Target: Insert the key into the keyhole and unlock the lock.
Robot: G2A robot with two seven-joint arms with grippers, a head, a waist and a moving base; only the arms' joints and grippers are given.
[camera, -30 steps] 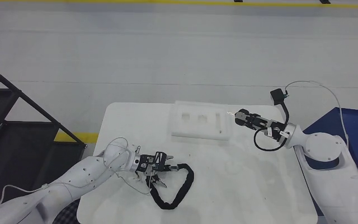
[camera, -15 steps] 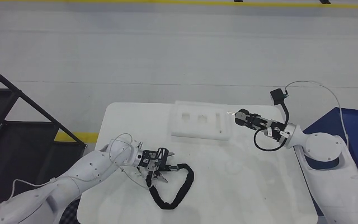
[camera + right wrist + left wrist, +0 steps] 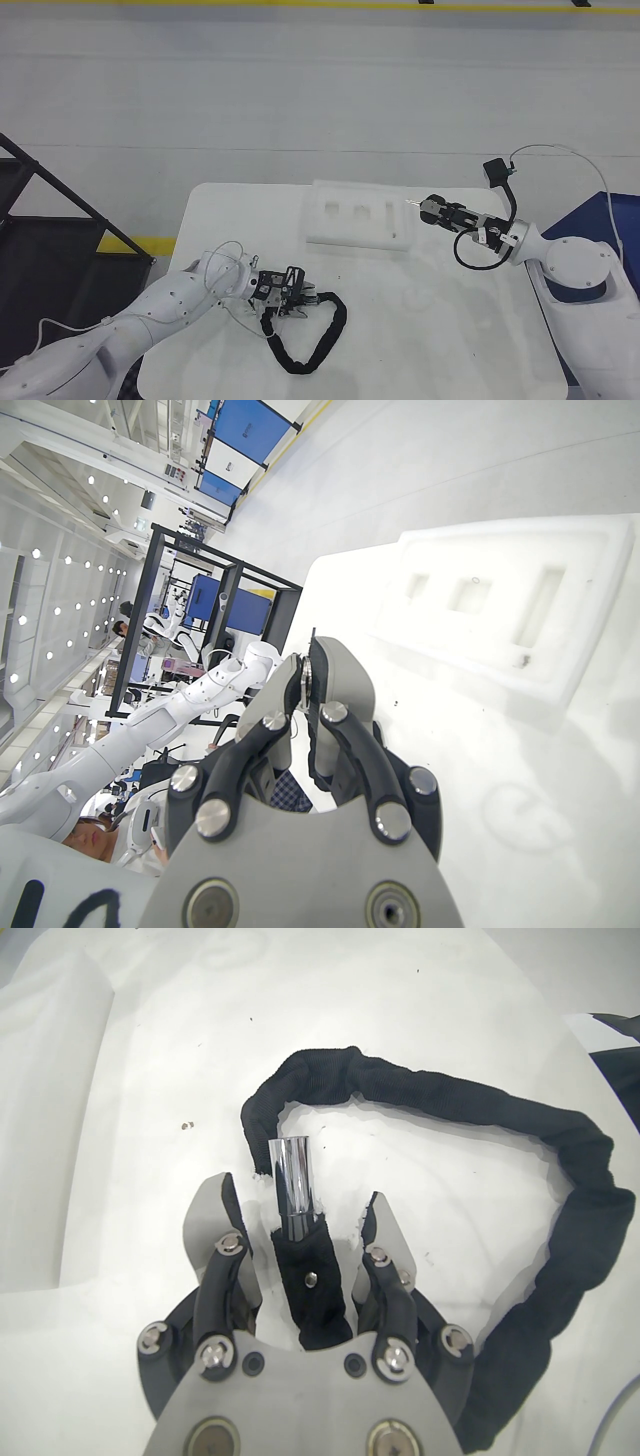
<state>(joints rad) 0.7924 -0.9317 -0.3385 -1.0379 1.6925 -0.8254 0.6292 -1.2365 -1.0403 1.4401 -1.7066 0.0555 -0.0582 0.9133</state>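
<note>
Here, the left fingers [image 3: 212, 1215] spread wide astride the lock's chrome barrel [image 3: 294, 1178], lying lengthwise between them on the worktop [image 3: 400, 1028], while the right fingers [image 3: 345, 682], clamped on the key [image 3: 305, 680], hang well apart beside the foam tray [image 3: 505, 545].

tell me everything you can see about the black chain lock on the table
The lock is a long loop sheathed in black woven fabric, lying slack in a rough ring on the white table. One end carries a shiny chrome cylinder poking out of a black fabric collar with a small metal stud. The other sleeve end lies right beside the cylinder; whether they join cannot be told. The open left gripper straddles the collar, fingers apart from it on both sides.
</note>
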